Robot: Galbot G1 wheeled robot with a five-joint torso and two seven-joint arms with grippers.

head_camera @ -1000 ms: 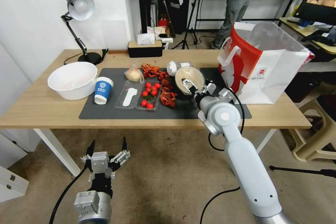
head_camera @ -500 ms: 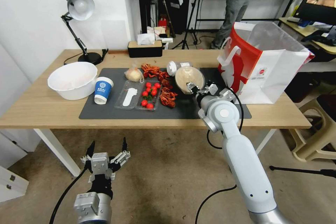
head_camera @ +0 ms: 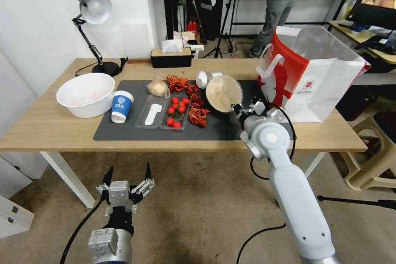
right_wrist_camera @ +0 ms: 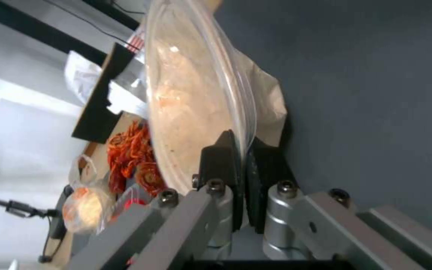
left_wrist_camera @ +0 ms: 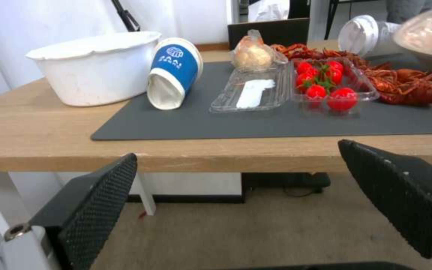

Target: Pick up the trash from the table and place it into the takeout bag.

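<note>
My right gripper (head_camera: 238, 108) is shut on the near rim of the round tan bowl (head_camera: 223, 93), which rests tilted on the dark mat, just left of the takeout bag (head_camera: 310, 75). In the right wrist view its fingers (right_wrist_camera: 224, 162) pinch the bowl (right_wrist_camera: 188, 93) at its clear-covered edge. A small clear bottle (head_camera: 208, 78) lies on its side behind the bowl. The blue-and-white paper cup (head_camera: 121, 106) and the clear bag of pale food (head_camera: 158, 88) sit on the mat at the left. My left gripper (head_camera: 127, 176) hangs open over the floor, below the table (head_camera: 49, 128).
A large white bowl (head_camera: 86, 94) sits at the table's left end. A clear tray of tomatoes (head_camera: 175, 112) and red crayfish (head_camera: 197, 113) lie mid-mat. A desk lamp (head_camera: 94, 12) and a dark tissue box (head_camera: 170, 57) stand at the back edge.
My right gripper has dipped slightly and closed on the rim of the tan bowl. The left arm has hardly moved.
</note>
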